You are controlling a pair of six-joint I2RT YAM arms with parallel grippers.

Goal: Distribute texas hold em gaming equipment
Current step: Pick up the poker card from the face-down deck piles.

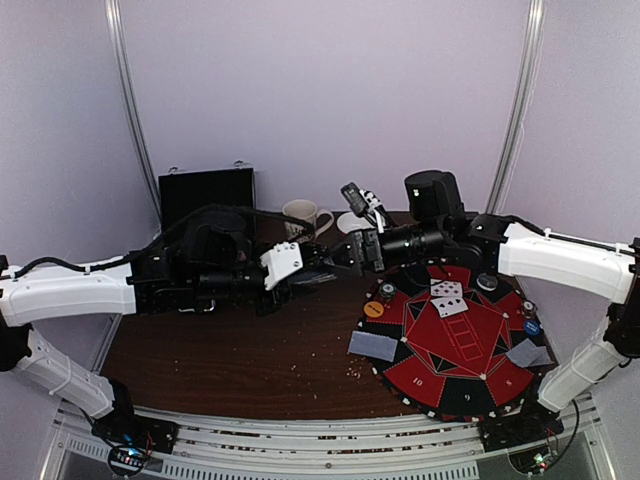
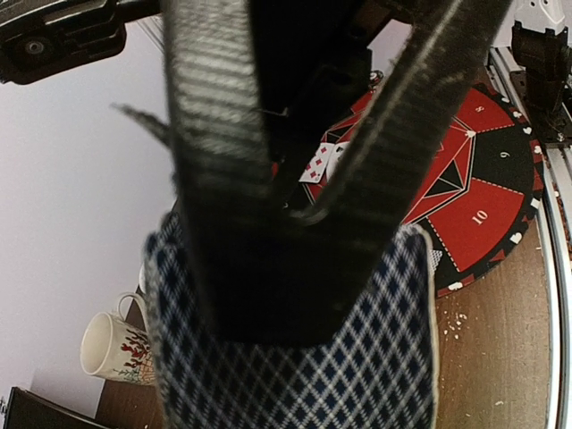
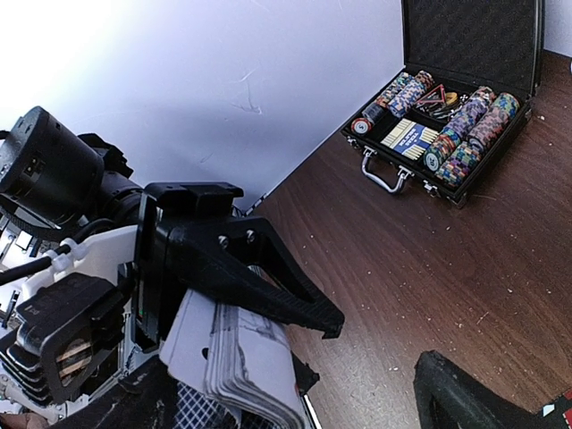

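My left gripper [image 1: 318, 272] is shut on a deck of playing cards [image 2: 357, 366] with a blue-and-white diamond back, held in the air left of the round red-and-black poker mat [image 1: 462, 345]. My right gripper [image 1: 342, 255] faces it, open, with its fingers either side of the deck's end [image 3: 246, 366]. On the mat lie two face-up cards [image 1: 446, 297], a grey-backed card at the left [image 1: 374, 346] and another at the right [image 1: 529, 352]. Single chips sit round the mat's rim: orange [image 1: 373, 309], green-white [image 1: 386, 291], black [image 1: 487, 282] and blue [image 1: 532, 326].
An open black case [image 3: 447, 116] with rows of chips stands at the back left of the brown table [image 1: 250, 350]; it also shows in the top view [image 1: 207, 190]. A patterned mug [image 1: 303, 215] stands behind the grippers. Crumbs lie on the table near the mat.
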